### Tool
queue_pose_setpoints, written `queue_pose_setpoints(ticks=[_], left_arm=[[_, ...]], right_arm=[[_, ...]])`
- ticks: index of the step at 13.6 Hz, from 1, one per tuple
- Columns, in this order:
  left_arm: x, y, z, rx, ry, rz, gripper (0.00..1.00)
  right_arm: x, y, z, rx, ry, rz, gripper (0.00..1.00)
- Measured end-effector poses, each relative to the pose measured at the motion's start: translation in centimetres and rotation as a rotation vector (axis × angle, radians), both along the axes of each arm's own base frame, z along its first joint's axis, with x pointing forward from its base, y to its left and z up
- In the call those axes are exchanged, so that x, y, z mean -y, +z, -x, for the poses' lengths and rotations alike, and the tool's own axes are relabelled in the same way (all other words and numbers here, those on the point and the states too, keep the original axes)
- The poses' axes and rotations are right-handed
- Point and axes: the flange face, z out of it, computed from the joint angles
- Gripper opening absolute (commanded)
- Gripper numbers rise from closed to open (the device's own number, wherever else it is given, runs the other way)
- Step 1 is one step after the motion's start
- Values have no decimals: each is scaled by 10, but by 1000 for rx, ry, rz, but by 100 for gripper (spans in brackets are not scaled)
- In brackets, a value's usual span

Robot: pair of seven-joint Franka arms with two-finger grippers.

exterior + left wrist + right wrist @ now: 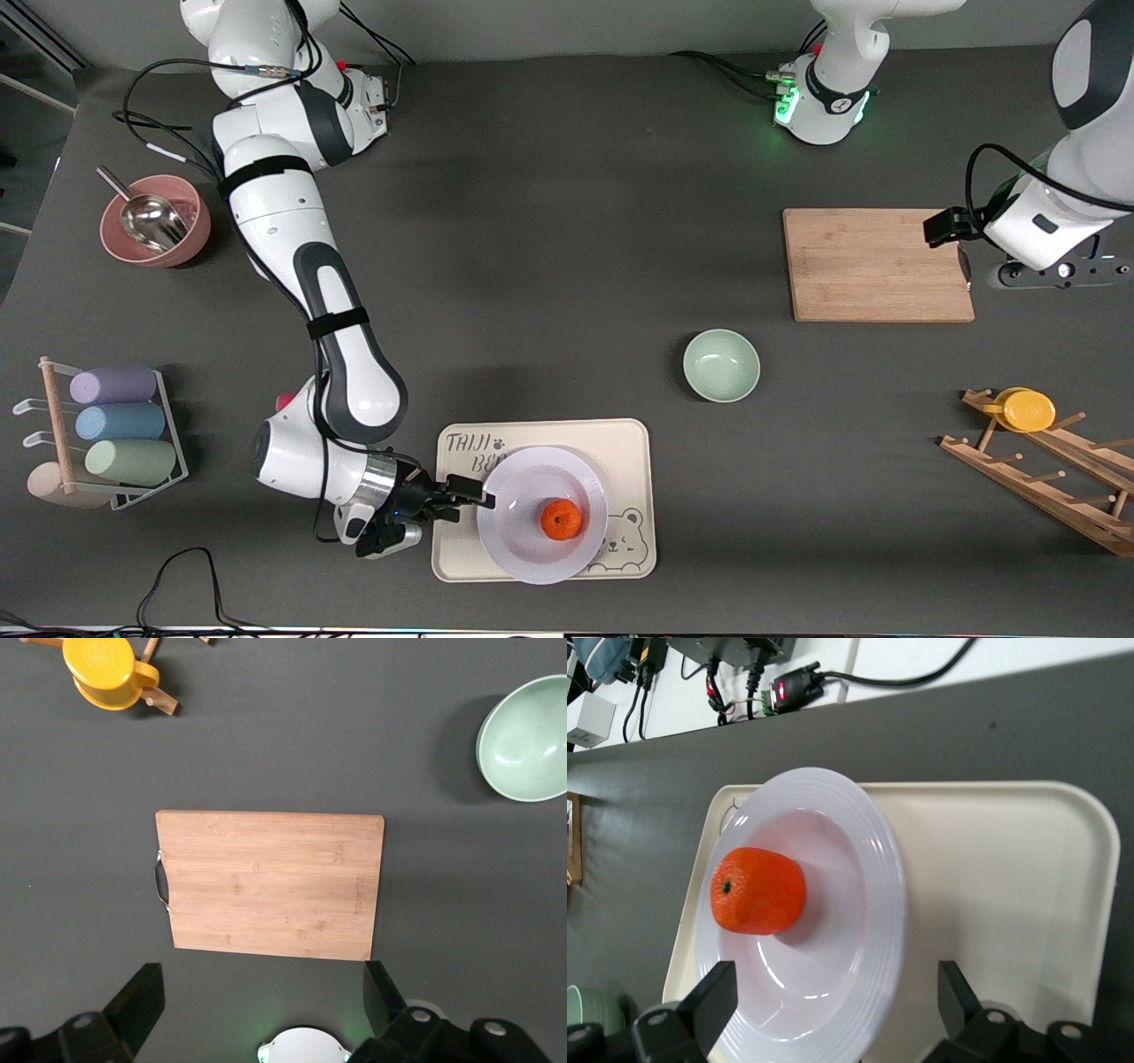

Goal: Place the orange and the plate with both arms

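With the orange [561,519] in the plate [532,558] on the bear-printed tray [633,443], the right gripper [474,498], jaws wide and empty at the rim, should back off level, while the left gripper [261,1010] waits spread and empty over the cutting board [270,883].

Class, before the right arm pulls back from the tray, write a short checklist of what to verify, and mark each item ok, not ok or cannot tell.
1. The orange lies in the well of the plate: ok.
2. The plate sits on the cream tray, inside its rim: ok.
3. The right gripper is open, fingers either side of the plate's rim: ok.
4. Those fingers are clear of the rim, so pulling back will not drag the plate: cannot tell.
5. The left gripper is open and holds nothing, waiting over the cutting board: ok.
6. The green bowl stands apart from the tray: ok.
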Motion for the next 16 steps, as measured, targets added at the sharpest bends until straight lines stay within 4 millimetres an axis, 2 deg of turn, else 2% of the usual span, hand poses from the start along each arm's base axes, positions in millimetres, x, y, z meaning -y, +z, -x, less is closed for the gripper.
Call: queue_pose_setpoints(ticks=[2, 4, 6, 9, 10, 12, 14, 16], left_arm=[[0, 14, 3, 28, 0, 2, 100], [0, 29, 8, 56, 1, 5, 100], [0, 47, 18, 87, 2, 8, 100], [-3, 78, 45, 139, 7, 12, 100], [-6, 89, 56, 158, 11, 13, 100], [-11, 109, 76, 189, 21, 16, 100], [-12, 126, 90, 225, 25, 19, 100], [-12, 133, 93, 252, 25, 21, 100]], right_arm=[[3, 37, -3, 6, 45, 32, 100], [22, 82, -5, -26, 43, 86, 100], [50, 117, -2, -64, 41, 138, 100], [101, 162, 12, -138, 25, 207, 100], [118, 182, 20, -172, 21, 246, 100], [141, 227, 41, -243, -11, 336, 100], [147, 273, 69, -318, -46, 433, 100], [150, 314, 100, -351, -61, 504, 100]])
